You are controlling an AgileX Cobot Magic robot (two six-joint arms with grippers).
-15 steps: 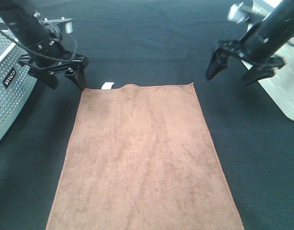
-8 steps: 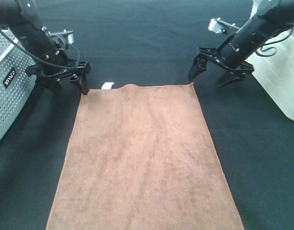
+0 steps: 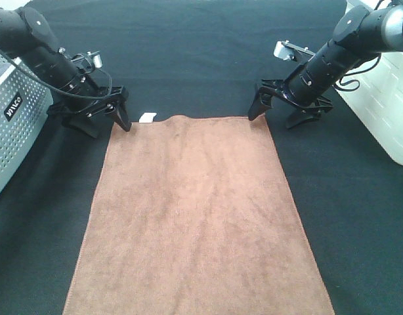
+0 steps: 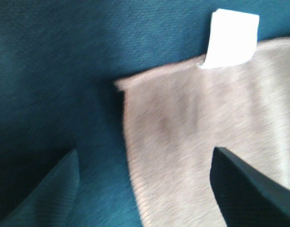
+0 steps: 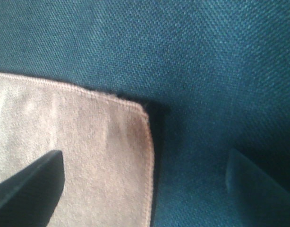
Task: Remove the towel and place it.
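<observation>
The brown towel [image 3: 195, 210] lies spread flat on the black table cloth, with its white tag [image 3: 147, 117] at the far left corner. My left gripper [image 3: 107, 126] is open and low over that corner. In the left wrist view, the left gripper [image 4: 145, 189] straddles the towel's side edge [image 4: 197, 142], just short of the tag [image 4: 232, 38]. My right gripper [image 3: 272, 119] is open at the far right corner. In the right wrist view, the right gripper [image 5: 145, 189] straddles the towel's edge [image 5: 64, 142]. Neither gripper holds anything.
A perforated grey basket [image 3: 11, 125] stands at the left edge, close to the left arm. A white container [image 3: 385, 111] stands at the right edge behind the right arm. Black cloth [image 3: 201, 59] covers the table beyond the towel.
Both grippers have come down and moved inward to the towel's far corners. The towel has not moved.
</observation>
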